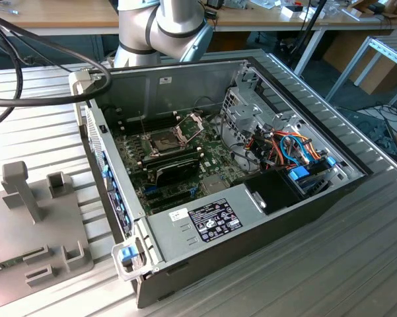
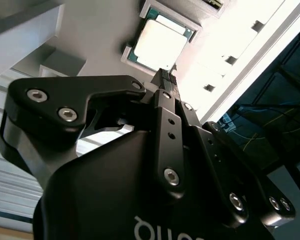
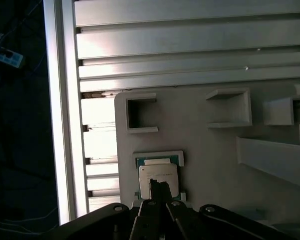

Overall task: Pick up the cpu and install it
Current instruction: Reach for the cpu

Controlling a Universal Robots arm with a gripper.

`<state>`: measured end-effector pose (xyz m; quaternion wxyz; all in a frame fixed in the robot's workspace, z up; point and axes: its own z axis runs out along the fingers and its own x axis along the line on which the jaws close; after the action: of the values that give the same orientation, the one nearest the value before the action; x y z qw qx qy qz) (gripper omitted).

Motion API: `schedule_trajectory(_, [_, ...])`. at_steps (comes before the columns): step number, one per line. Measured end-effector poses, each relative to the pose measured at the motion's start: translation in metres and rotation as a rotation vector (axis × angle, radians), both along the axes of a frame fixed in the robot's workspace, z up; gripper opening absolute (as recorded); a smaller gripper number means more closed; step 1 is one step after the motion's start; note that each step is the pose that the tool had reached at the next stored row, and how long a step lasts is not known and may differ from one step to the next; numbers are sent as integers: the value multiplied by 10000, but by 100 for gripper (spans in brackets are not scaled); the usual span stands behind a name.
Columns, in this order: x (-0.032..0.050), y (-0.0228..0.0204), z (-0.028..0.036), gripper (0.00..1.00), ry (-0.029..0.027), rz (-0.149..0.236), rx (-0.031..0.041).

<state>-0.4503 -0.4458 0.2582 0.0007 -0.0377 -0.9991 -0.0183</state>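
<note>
The cpu (image 3: 158,176) lies flat, silver top up, in a small framed nest on the grey fixture plate (image 3: 209,150). In the second wrist view the cpu (image 2: 158,44) sits just beyond the fingertips. My gripper (image 3: 160,187) hovers over the chip's near edge in both wrist views, and its black fingers (image 2: 165,107) are pressed together to a narrow tip, shut with nothing between them. I cannot tell whether the tip touches the chip. In the exterior view the dark socket (image 1: 165,140) on the green motherboard (image 1: 211,158) stands with its metal frame (image 1: 193,123) hinged up.
The open computer case (image 1: 218,218) lies on the ribbed aluminium table (image 1: 330,264), with a drive cage (image 1: 248,115) and cables beside the board. The grey fixture plate (image 1: 43,231) with upright posts is at the exterior view's left. Empty square pockets (image 3: 140,114) sit near the chip's nest.
</note>
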Motion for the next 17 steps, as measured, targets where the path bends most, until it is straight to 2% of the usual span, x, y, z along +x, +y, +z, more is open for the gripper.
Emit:
schedule_trajectory(3, [1,-4,-4,11,-5,1,1])
schedule_trajectory(7, [0,-45,-4,11,-2,0,-7])
schedule_trajectory(12, [0,-46,-3,11,-3,0,-6])
schedule_trajectory(15, [0,-46,20,11,-3,0,-7])
schedule_trajectory(17, [0,-46,65,11,-3,0,-6])
